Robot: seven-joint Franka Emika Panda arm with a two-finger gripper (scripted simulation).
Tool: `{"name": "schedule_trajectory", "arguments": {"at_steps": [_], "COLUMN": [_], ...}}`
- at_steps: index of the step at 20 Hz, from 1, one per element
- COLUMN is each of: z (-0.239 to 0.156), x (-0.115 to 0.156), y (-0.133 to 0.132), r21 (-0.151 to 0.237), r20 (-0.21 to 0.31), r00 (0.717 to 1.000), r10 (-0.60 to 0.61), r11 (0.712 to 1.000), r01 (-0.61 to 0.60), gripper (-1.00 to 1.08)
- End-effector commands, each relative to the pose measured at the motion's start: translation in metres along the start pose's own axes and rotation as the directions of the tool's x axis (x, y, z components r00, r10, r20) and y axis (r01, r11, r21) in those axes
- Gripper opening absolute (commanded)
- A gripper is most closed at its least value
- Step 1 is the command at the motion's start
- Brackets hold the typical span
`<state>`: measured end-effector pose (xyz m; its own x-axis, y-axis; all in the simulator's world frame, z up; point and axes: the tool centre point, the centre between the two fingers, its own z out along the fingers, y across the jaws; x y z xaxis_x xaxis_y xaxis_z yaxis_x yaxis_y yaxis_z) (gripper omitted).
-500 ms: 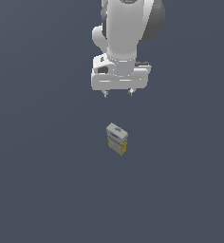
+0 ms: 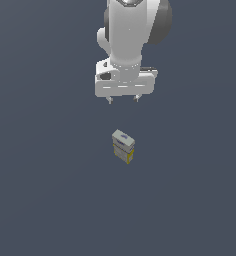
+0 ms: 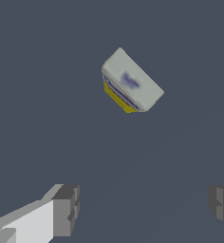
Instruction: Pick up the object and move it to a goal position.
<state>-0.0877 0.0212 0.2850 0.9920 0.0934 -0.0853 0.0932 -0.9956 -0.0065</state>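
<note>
Exterior view: white Panda arm [image 2: 132,35] comes in from the top of frame, wrist pointing down. Gripper [image 2: 123,99] hangs above the floor [image 2: 40,190], fingers spread wide with nothing between them; only the two short fingertips [image 2: 109,100] show below the white hand body. The object [image 2: 123,146] stands upright on the dark grey floor, below the gripper in frame and well apart from it, roughly in line with the gap between the fingers. Pale grey-white top with a small blue mark, yellow-tan lower part. It sits rotated, a corner facing the camera.

Wrist view: object [image 3: 131,81] seen from above, grey-white top with a blurred blue mark, a yellow strip showing along one lower edge. It is turned diagonally relative to the finger axis. Two grey fingers [image 3: 65,210] visible at the frame edge, far apart, gripper [image 3: 144,206] midpoint over bare floor [image 3: 47,95]. Object is clear of both fingers, no contact, and looks narrower than the open gap.
</note>
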Motion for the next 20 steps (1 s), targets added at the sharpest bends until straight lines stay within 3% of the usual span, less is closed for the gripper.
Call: {"name": "schedule_trajectory", "arguments": {"at_steps": [1,10,20], "z": [0.0,0.003,0.017], "x": [0.0,0.006,0.028], "y": [0.0,0.001,0.002], "r21": [0.003,0.0,-0.01], "r20": [0.002,-0.003,-0.019], "r00": [1.0,0.999,0.977], "r10": [0.0,-0.044,-0.213], "r11": [1.0,0.999,0.977], "r01": [0.0,0.044,0.212], "gripper": [1.0,1.0,1.0]}}
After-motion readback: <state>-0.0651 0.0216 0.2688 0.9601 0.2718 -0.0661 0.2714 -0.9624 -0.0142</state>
